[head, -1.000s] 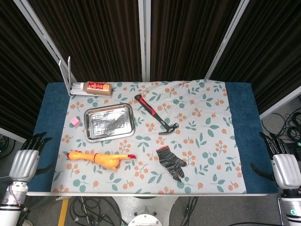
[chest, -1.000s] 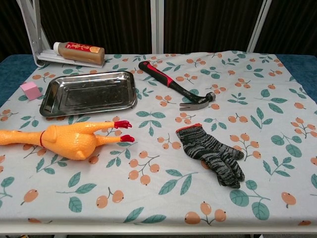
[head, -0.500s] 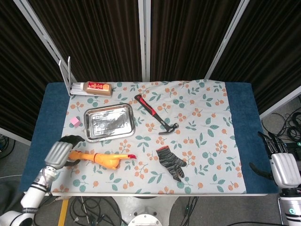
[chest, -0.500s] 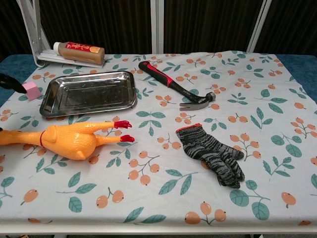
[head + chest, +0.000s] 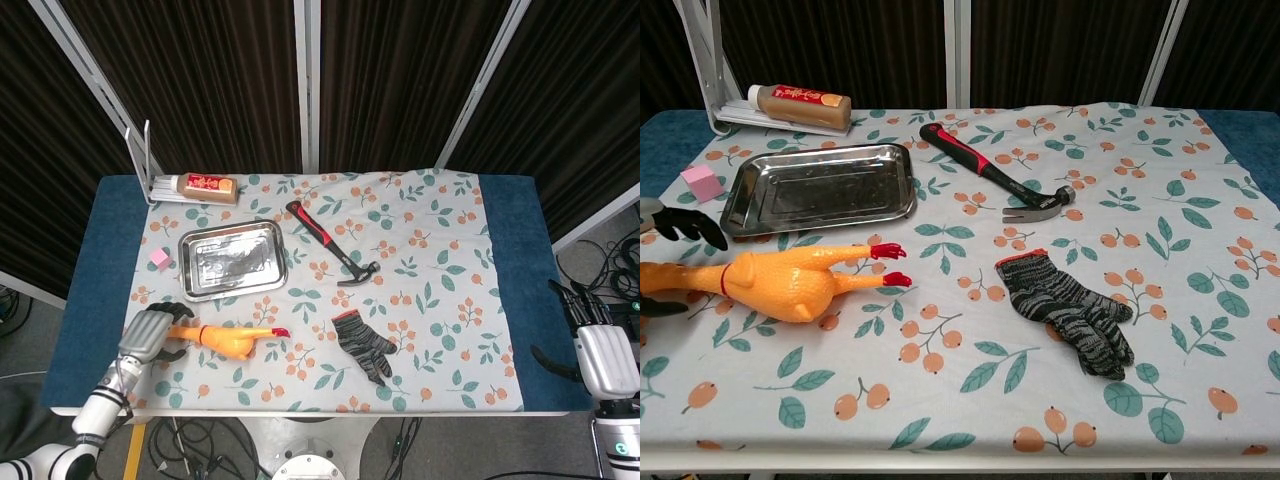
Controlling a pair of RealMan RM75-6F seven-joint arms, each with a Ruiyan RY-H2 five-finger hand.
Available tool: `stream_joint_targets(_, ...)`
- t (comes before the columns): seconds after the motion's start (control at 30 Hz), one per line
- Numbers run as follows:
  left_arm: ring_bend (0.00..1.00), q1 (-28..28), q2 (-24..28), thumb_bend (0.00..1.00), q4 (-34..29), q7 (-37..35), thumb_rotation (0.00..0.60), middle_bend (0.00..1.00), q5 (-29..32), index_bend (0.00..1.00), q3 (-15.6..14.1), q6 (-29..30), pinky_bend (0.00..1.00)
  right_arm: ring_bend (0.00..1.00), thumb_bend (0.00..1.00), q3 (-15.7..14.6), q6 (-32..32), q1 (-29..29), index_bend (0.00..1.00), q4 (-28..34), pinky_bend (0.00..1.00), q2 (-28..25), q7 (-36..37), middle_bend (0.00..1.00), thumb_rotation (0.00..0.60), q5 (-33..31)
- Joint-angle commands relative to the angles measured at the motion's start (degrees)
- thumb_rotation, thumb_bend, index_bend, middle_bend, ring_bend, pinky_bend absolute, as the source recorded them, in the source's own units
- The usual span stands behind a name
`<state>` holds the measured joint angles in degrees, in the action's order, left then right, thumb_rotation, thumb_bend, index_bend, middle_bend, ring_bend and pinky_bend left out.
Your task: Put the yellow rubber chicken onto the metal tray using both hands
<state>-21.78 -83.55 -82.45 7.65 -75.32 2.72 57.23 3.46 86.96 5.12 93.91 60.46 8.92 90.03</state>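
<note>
The yellow rubber chicken (image 5: 228, 339) (image 5: 775, 283) lies on its side near the table's front left, red feet pointing right. Behind it sits the metal tray (image 5: 197, 280) (image 5: 740, 212), with nothing in it. My left hand (image 5: 150, 336) is at the chicken's neck end, fingers (image 5: 685, 223) spread above the neck and the thumb (image 5: 658, 308) below it, not closed on it. My right hand (image 5: 604, 357) hangs beyond the table's right edge, fingers apart and holding nothing; the chest view does not show it.
A red-and-black hammer (image 5: 330, 244) (image 5: 995, 175) lies right of the tray. A grey knit glove (image 5: 365, 346) (image 5: 1070, 310) lies right of the chicken. A pink cube (image 5: 158, 257) (image 5: 701, 182) sits left of the tray. A bottle (image 5: 205, 186) on a white rack (image 5: 148, 160) is at the back left.
My left hand has come in from beyond the table's left edge and now straddles the chicken's neck. The right hand and the chicken have not moved.
</note>
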Motion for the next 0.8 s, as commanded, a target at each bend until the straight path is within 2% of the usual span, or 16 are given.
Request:
stream_joint_targets(0.03,0.26,-0.39,-0.76,0.21,0.84,0.01,0.600,0.36,0.77,0.37,0.04,-0.60,0.26,0.04,0.12,-0.01,0.02,-0.07,0.00,-0.04,0.12,-0.03,0.06,0.14,0.600,-0.11)
stream_joint_targets(0.23,0.34,-0.65,-1.90,0.29,2.67,-1.27,0.600,0.45,0.73,0.44,-0.04,-0.30,0.36,0.04,0.12,-0.06,-0.19,-0.10,0.00,-0.22,0.12,0.08,0.15,0.14,0.600,-0.35)
stream_joint_targets(0.43,0.49,-0.70,-2.85,0.39,5.03,-5.41,0.600,0.58,-0.43,0.57,-0.28,-0.07,0.57,0.04,0.12,-0.06,-0.46,0.03,0.00,-0.15,0.12,0.21,-0.03,0.14,0.600,-0.37)
stream_joint_targets(0.57,0.58,-0.27,-3.06,0.46,6.28,-10.97,0.600,0.67,-3.05,0.64,-0.87,1.40,0.68,0.04,0.12,-0.07,-0.32,0.04,0.00,0.21,0.12,0.11,-0.39,0.14,0.600,-0.14)
stream_joint_targets(0.8,0.64,0.19,-1.06,0.55,7.72,-19.62,0.600,0.73,-9.25,0.70,-3.39,4.24,0.73,0.04,0.12,-0.39,-0.39,0.05,0.00,1.33,0.12,-0.25,-0.83,0.14,0.600,0.45)
